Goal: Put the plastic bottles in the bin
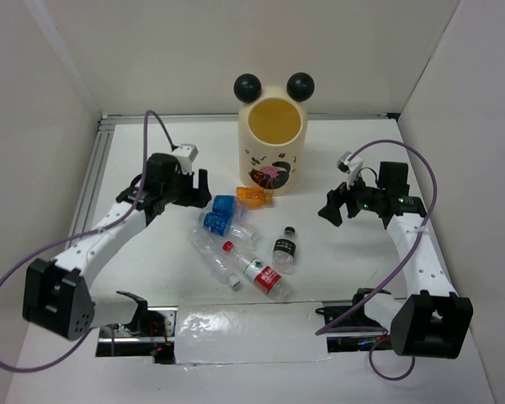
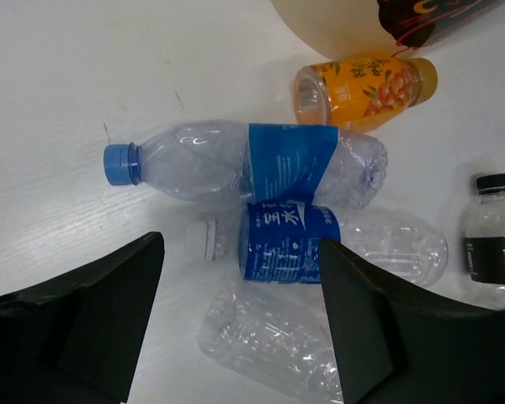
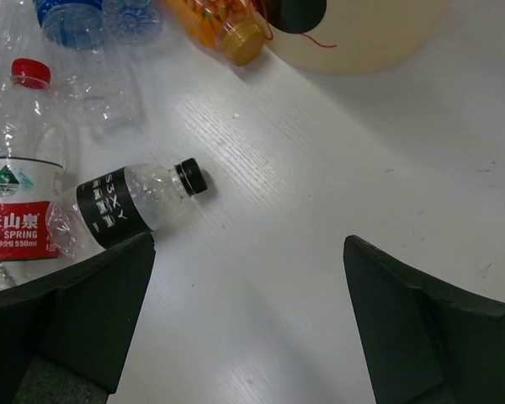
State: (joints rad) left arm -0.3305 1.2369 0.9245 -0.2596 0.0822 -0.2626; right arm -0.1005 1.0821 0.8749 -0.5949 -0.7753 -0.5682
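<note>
plastic bottles [image 1: 263,275], six, lie loose beside one bin [image 1: 273,160].

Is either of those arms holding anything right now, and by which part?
Nothing is held: both arms' jaws are open and empty, and the bottles lie loose on the table.

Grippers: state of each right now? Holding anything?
Left gripper: open, holding nothing.
Right gripper: open, holding nothing.
</note>
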